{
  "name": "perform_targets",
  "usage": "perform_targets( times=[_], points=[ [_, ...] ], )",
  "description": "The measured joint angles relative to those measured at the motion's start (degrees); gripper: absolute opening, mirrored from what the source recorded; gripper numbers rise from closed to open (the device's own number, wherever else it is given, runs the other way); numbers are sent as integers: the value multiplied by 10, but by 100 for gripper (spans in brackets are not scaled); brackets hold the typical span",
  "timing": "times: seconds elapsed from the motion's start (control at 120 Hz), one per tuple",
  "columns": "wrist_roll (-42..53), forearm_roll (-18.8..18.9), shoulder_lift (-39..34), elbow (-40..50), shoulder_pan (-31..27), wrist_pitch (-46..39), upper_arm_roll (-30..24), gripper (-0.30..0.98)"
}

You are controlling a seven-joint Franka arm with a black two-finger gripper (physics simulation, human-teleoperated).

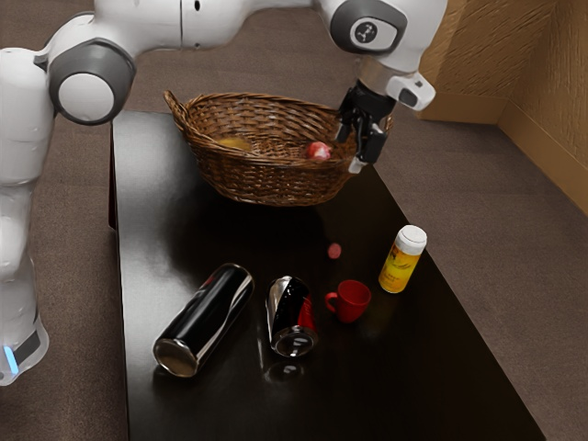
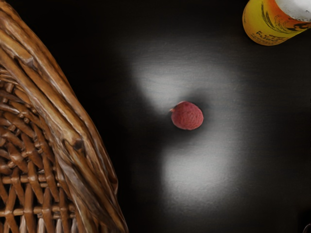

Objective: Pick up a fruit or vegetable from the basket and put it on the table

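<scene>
My gripper (image 1: 363, 138) is over the basket's rim, at the end toward the exterior view's right; its state is hard to make out. The brown wicker basket (image 1: 276, 179) holds a red-and-white fruit (image 1: 319, 152) and a yellow one (image 1: 235, 144). A small round reddish fruit (image 1: 334, 251) is on the dark table (image 1: 276, 239), outside the basket. In the wrist view this reddish fruit (image 2: 187, 116) lies apart from the woven basket rim (image 2: 73, 131).
A yellow can with a white top (image 1: 402, 262) stands near the table edge; the wrist view shows this can (image 2: 272, 24) too. A red mug (image 1: 350, 301), a dark can (image 1: 291, 317) and a long black cylinder (image 1: 204, 320) occupy the nearer table.
</scene>
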State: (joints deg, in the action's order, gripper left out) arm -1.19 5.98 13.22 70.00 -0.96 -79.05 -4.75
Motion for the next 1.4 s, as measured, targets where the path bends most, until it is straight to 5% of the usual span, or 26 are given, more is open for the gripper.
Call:
perform_targets(
  times=[0.392, 0.55, 0.8, 1.4],
  points=[
    [4, 23, 6, -3, -26, -25, -21, 69],
    [23, 42, 98, -118, -84, -27, -36, 69],
    [75, 15, 109, -104, -150, -26, -7, 69],
    [140, -34, 133, -59, -181, -27, -3, 69]
  ],
)
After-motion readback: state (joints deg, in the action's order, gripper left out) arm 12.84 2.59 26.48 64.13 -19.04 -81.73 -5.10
